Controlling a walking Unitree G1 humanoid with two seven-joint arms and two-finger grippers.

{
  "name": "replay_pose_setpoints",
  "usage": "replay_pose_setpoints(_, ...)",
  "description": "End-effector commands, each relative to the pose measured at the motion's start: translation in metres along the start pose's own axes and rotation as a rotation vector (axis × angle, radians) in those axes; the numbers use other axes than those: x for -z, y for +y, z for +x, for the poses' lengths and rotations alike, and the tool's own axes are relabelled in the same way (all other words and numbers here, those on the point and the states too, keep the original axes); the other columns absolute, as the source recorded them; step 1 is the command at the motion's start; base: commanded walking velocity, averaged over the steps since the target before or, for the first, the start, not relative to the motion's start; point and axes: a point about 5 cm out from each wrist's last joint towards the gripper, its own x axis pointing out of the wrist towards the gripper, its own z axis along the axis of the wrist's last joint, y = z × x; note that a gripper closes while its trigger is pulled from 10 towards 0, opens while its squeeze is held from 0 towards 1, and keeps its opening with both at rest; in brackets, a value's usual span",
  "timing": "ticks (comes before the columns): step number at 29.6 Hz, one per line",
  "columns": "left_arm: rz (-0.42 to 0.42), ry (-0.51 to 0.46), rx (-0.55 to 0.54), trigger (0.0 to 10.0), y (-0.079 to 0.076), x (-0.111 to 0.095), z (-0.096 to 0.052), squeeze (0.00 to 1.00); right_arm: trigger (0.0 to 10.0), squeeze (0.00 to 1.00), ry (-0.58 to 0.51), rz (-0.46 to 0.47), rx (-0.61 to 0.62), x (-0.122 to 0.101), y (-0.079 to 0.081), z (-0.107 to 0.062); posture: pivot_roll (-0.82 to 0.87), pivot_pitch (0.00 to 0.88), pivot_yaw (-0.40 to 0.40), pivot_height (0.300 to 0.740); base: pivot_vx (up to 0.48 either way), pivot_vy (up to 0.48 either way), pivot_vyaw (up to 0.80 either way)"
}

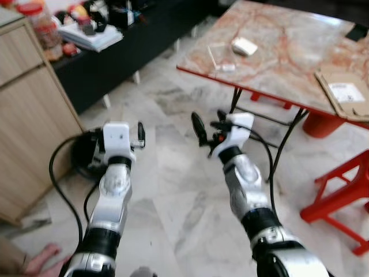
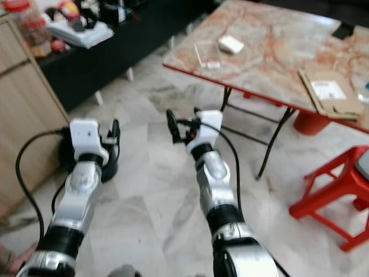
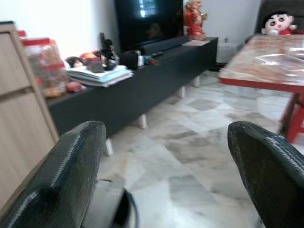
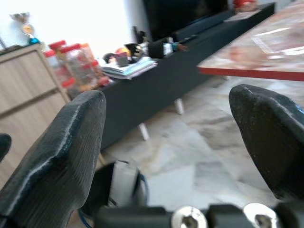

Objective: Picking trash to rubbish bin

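On the marble-patterned table with a red edge lie a white crumpled packet, a clear plastic wrapper and a flat cardboard piece. A black round container, possibly the bin, stands on the floor by the cabinet, just left of my left arm. Both arms are raised over the floor, short of the table. My left gripper is open with nothing between its fingers. My right gripper is also open and empty, below the table's near corner.
A wooden cabinet stands at the left. A black low bench with books and jars runs along the back. A red stool is at the right. A person's foot shows at bottom left. Black cables loop along my arms.
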Motion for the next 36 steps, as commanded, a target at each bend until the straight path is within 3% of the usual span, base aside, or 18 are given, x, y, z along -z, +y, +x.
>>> replay_pose_setpoints(1,0.021,0.023,-0.031,10.0,0.012,0.006,-0.003,0.00,10.0,0.00,0.001,0.007,-0.038,0.001,0.013,0.003,0.12,0.152,-0.013,0.740,0.345,0.277,0.00)
replay_pose_setpoints(21,0.015,0.021,0.040,10.0,0.009,0.005,-0.003,0.00,10.0,0.00,0.001,0.026,0.016,0.000,0.008,0.005,0.13,0.132,-0.003,0.740,0.324,0.262,-0.72)
replay_pose_setpoints(36,0.014,0.016,0.091,10.0,0.001,0.004,-0.002,0.00,10.0,0.00,-0.011,0.023,0.025,0.000,0.007,0.004,0.13,0.130,-0.001,0.740,0.276,0.000,-0.80)
